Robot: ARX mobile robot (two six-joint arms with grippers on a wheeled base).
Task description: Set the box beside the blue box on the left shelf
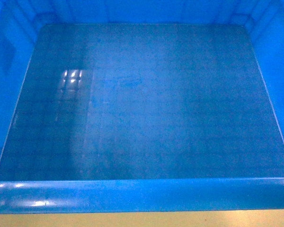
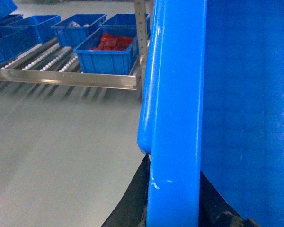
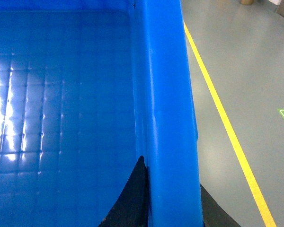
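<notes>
Box [image 1: 142, 109] filling head view, empty, being carried clear of floor [image 2: 61, 156], well short of shelf [image 2: 47, 59]. Shelf standing beyond box's left rim, rollers showing; small blue box [image 2: 106, 52] with red contents sitting at shelf's front edge. Left gripper [image 2: 175, 208] clamping box's left rim, one finger either side. Right gripper [image 3: 173, 208] clamping right rim likewise. Yellow line [image 3: 227, 127] running along floor right of box. Judging: transport step; next, approaching shelf, lining box beside small blue box.

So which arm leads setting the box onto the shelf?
Left, probably. Both grippers straddle the box rims, but only the left wrist view shows the roller shelf, off its side; the right's shows just floor.
</notes>
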